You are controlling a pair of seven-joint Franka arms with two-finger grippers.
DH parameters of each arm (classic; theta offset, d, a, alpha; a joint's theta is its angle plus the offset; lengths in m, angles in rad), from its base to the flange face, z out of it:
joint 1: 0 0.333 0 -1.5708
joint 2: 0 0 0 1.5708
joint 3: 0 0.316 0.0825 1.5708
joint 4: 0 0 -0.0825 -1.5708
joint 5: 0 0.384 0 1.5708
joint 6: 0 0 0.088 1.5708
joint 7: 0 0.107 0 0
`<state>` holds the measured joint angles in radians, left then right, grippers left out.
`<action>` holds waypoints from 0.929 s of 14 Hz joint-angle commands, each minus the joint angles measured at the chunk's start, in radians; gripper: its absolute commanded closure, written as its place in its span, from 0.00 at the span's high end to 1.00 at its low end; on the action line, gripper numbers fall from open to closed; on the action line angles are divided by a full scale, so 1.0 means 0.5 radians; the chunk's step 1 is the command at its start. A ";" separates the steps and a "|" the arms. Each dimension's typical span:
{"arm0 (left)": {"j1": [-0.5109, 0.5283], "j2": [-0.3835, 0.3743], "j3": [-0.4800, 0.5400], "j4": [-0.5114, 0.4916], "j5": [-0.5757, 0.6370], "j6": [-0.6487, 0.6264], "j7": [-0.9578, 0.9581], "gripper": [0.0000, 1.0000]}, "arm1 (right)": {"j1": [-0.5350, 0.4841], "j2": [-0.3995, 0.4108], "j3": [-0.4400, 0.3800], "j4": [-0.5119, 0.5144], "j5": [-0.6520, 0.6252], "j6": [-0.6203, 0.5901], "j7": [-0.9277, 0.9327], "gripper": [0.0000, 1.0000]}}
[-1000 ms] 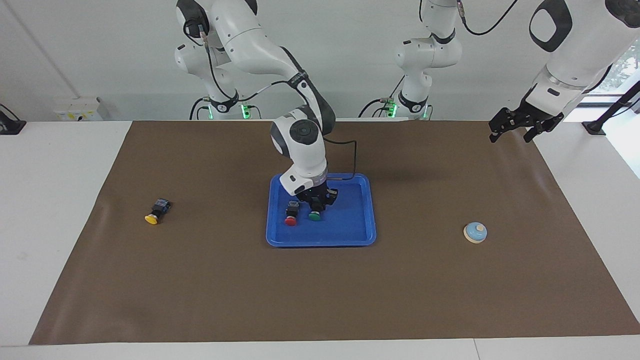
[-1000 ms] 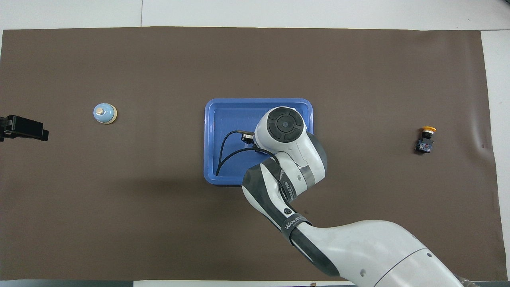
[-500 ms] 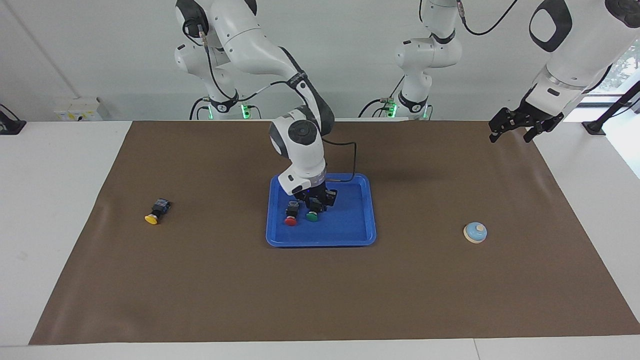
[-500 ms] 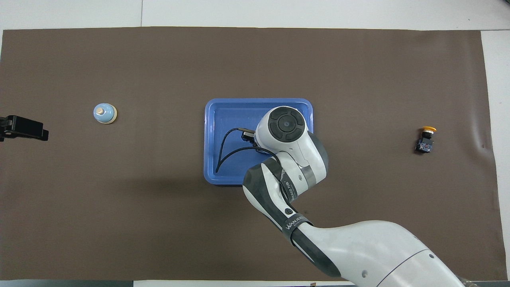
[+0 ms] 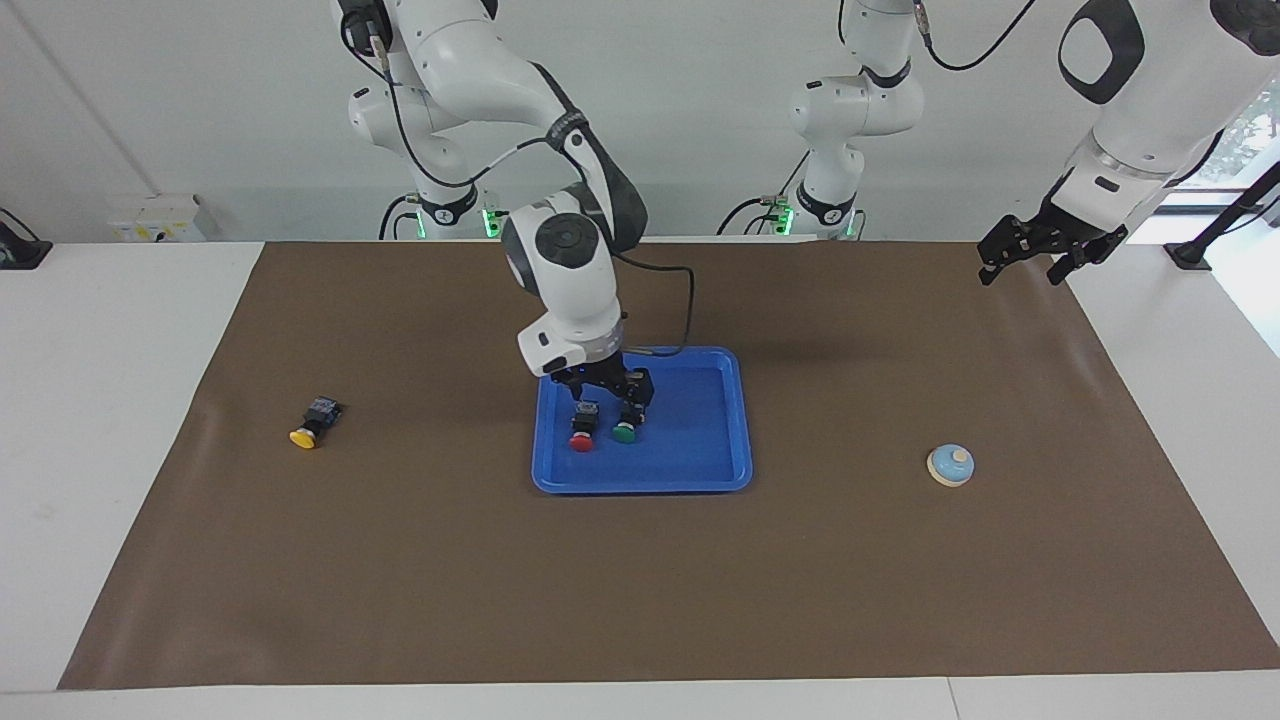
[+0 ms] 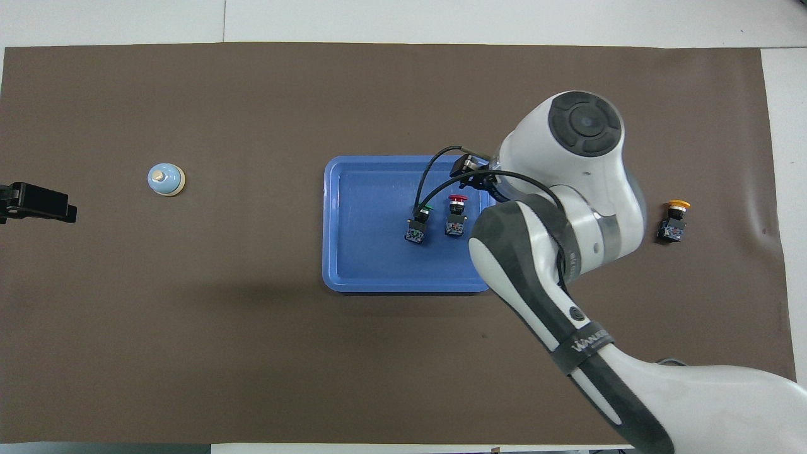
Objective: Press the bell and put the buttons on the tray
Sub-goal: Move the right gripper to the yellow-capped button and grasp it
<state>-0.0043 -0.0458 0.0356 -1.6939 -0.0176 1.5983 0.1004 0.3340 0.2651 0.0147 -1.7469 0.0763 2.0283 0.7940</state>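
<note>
Facing view: the right gripper point(image 5: 606, 392), jaws apart and empty, hangs over the tray point(image 5: 700, 470), where the red button point(image 5: 581, 432) and green button point(image 5: 625, 426) lie. The yellow button point(image 5: 311, 423) lies on the mat toward the right arm's end, its axis running cap-away from the robots. The left gripper point(image 5: 1040, 250) waits open near the bell point(image 5: 950, 465).
</note>
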 commanded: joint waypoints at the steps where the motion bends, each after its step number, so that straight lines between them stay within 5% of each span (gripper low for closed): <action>1: -0.004 -0.013 0.006 0.010 0.008 -0.030 0.023 1.00 | -0.192 -0.054 0.013 -0.028 -0.088 -0.120 -0.151 1.00; 7: -0.001 -0.013 0.006 0.010 0.008 -0.030 0.023 1.00 | -0.701 -0.113 0.010 -0.239 -0.143 -0.075 -0.743 1.00; 13: -0.001 -0.013 0.006 0.010 0.008 -0.030 0.023 1.00 | -1.005 -0.223 0.010 -0.739 -0.220 0.526 -1.084 1.00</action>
<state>-0.0043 -0.0458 0.0356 -1.6939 -0.0176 1.5983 0.1004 -0.1228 0.2088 0.0059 -2.0006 -0.0241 2.1963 0.3075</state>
